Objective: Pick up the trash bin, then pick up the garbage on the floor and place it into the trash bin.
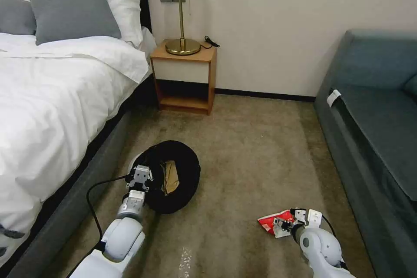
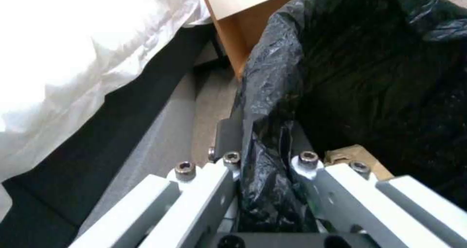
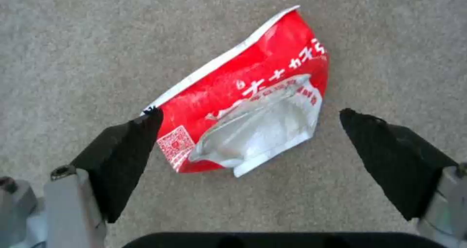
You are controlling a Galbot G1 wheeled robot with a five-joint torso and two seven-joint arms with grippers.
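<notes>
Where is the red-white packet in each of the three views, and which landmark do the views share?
Head view: the red-white packet lies on the carpet, lower right, at the right gripper.
Left wrist view: not in it.
Right wrist view: centre, between the open fingers.
Shared landmark: the carpet.

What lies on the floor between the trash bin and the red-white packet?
Bare floor in the head view, from the trash bin to the red-white packet.
</notes>
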